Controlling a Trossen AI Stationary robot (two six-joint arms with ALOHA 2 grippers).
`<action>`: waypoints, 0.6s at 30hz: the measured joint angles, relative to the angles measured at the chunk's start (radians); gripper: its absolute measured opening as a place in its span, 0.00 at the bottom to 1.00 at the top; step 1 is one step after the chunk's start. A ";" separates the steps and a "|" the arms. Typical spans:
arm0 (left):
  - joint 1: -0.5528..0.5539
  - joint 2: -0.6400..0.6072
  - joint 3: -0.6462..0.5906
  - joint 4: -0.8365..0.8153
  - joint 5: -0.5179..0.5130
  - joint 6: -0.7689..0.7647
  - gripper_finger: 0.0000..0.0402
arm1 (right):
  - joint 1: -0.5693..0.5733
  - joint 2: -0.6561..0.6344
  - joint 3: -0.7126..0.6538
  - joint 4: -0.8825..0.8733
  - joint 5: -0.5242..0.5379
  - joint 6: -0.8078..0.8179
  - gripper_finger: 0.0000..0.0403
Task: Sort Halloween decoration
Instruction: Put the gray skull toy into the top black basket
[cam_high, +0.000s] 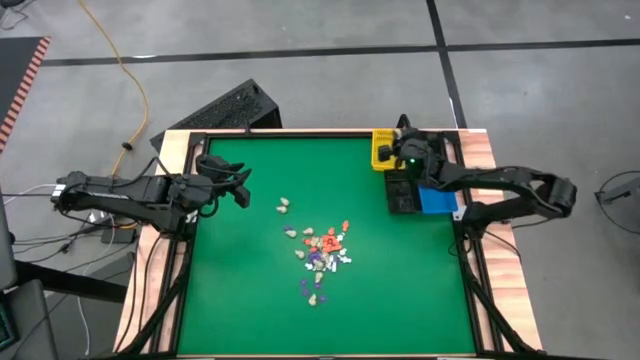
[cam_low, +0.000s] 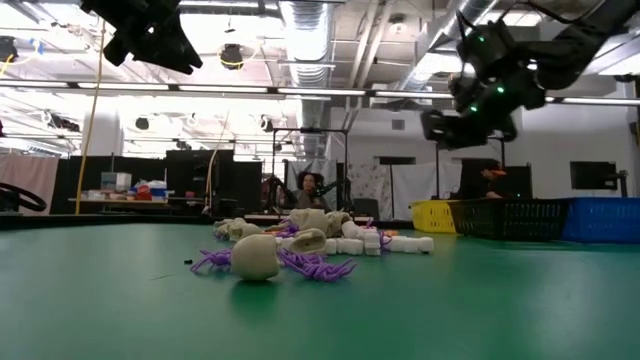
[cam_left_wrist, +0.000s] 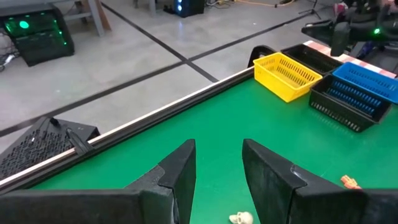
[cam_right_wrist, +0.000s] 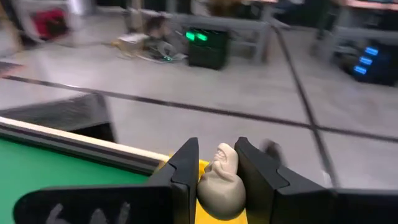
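The Halloween decoration (cam_high: 322, 255) is a loose pile of tiny cream-white, orange-red and purple trinkets lying on the green mat, also seen in the low view as the pile (cam_low: 300, 245). My right gripper (cam_high: 397, 156) hangs over the yellow bin (cam_high: 382, 150) at the mat's far right and is shut on a cream-white skull trinket (cam_right_wrist: 221, 182). My left gripper (cam_high: 240, 187) is open and raised over the left part of the mat, left of the pile. A stray skull (cam_left_wrist: 241, 218) lies just ahead of the left gripper (cam_left_wrist: 217, 163). My right gripper pinches the cream-white skull trinket by its two sides (cam_right_wrist: 214, 163) between both fingers. The skull is lifted clear, with a strip of the yellow bin (cam_right_wrist: 204, 167) showing under it.
A black bin (cam_high: 402, 195) and a blue bin (cam_high: 437, 201) stand side by side nearer than the yellow one, along the mat's right edge. A wooden frame (cam_high: 176, 150) borders the mat. A dark perforated object (cam_high: 225, 108) lies off the far left corner.
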 joint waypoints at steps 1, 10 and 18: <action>0.000 0.000 0.000 0.000 0.000 0.000 0.30 | -0.012 -0.011 -0.011 -0.021 0.009 0.017 0.26; 0.000 0.000 0.000 0.000 -0.003 0.000 0.30 | -0.130 -0.037 -0.025 -0.272 0.054 0.213 0.26; 0.000 0.000 0.000 0.000 -0.003 0.000 0.30 | -0.200 -0.036 -0.025 -0.417 0.045 0.360 0.26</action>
